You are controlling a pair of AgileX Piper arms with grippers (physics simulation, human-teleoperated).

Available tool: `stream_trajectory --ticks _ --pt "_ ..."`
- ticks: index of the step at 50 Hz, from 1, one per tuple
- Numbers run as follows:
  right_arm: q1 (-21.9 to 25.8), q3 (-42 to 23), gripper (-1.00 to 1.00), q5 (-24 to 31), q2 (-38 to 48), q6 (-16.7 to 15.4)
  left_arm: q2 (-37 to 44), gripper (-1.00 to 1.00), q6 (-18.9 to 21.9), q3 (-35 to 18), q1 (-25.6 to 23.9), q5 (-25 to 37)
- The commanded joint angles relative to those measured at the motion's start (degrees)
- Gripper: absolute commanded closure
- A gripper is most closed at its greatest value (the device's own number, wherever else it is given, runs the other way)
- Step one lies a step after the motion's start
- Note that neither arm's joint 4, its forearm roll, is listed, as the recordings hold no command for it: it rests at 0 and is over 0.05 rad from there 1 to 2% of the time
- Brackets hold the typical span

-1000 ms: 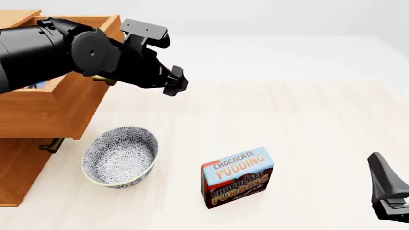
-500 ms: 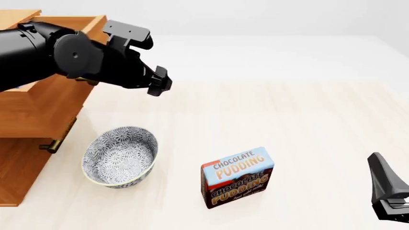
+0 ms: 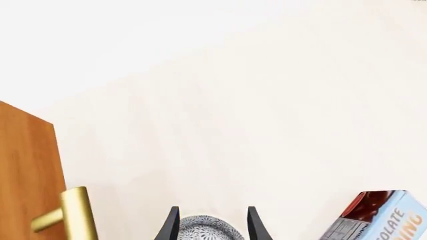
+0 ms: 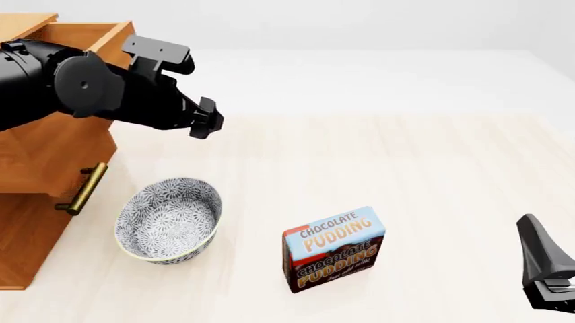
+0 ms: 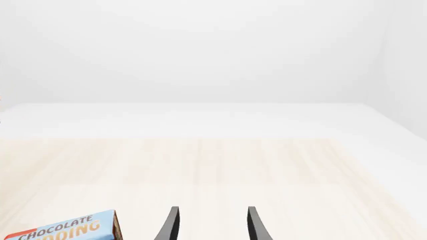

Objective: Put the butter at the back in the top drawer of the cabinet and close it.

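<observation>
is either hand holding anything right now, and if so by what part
Nothing is held. The left hand is open with only the bowl showing beyond its fingers; the right hand is open over bare table.

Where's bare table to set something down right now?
Wide bare table lies behind and right of the chocolate pudding box, up to the right pincer. It is crowded on the left, around the patterned bowl, cabinet and left arm.
</observation>
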Motion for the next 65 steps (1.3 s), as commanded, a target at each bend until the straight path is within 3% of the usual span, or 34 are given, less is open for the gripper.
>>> stream_trajectory --ticks 1,65 --pt "0.0 0.0 -1.0 0.0 0.0 0.0 -1.91 -1.0 0.84 1.4 3.02 0.39" --pt "0.0 0.0 -1.0 0.0 0.0 0.0 -7.63 -1.0 2.59 8.66 17.07 -0.88"
